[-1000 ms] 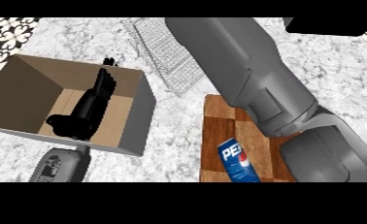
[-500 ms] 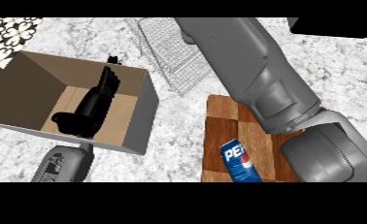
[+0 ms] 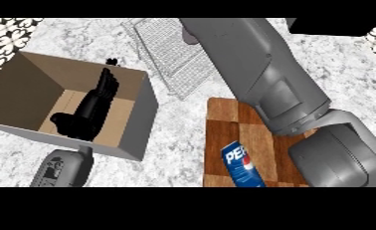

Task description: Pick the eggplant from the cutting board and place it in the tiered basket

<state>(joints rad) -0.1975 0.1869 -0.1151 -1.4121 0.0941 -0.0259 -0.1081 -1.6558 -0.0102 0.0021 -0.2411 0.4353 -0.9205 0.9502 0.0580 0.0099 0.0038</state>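
Looking down at the marble counter (image 3: 183, 124), we see our right forearm (image 3: 253, 74) stretch from the lower right corner up over the wire tiered basket (image 3: 165, 55), which lies as a flat grey mesh near the top of the view. The forearm covers our right hand completely, so we cannot tell how its fingers stand. At the far end of the arm, over the basket's upper edge, a small dark purplish shape (image 3: 189, 37) peeks out beside the sleeve; it may be the eggplant, but too little shows for us to be sure.

Below the arm lies the wooden cutting board (image 3: 220, 139), a checkered brown slab partly hidden under our elbow. On its lower part a blue Pepsi can (image 3: 242, 167) lies tilted, its logo facing up. No eggplant shows on the visible part of the board.

At the left stands an open cardboard box (image 3: 140, 119). Our left hand (image 3: 92, 107) shows over its inside, fingers straight and close together, pointing toward the far wall, holding nothing. Its grey forearm (image 3: 64, 169) enters from the lower left edge, just outside the box's near wall.
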